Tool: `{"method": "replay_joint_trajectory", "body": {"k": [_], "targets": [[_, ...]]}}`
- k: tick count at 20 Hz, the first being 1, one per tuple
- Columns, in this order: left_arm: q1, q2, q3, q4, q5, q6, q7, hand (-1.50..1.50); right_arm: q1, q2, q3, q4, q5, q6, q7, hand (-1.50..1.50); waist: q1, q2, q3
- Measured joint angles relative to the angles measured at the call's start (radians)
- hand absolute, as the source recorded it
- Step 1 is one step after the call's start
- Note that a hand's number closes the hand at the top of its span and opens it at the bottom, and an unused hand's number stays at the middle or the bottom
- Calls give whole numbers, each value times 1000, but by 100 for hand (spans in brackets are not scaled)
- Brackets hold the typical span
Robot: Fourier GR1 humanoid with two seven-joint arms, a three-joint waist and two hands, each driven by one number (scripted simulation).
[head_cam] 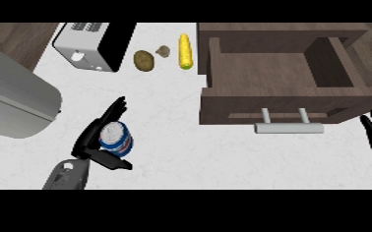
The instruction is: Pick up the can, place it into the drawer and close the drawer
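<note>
Left hand (93, 145) curls round the can (116, 137) on the desk (218, 152); open drawer (280, 76) awaits; placing and closing remain; right hand (365, 128) barely visible, state unclear.

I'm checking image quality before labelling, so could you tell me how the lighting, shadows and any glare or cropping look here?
Head view: even, soft light on the white counter; no glare; no visible shadow under the drawer's handle; the left hand partly hides the can; the right hand is cut off at the right edge.
</note>
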Motion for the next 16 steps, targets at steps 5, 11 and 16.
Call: {"method": "replay_joint_trajectory", "body": {"k": [5,11,16], "targets": [[-12,-25,-14,-9,12,-9,6,150,20,11,11,9,10,-3,-29,-150,0,0,0],[0,-46,-24,-85,60,-61,76,150,22,10,-4,9,-6,4,-31,-150,1,-1,0],[40,-72,-49,-221,102,-93,152,150,42,10,-20,-11,-27,13,-29,-150,3,-1,0]]}}
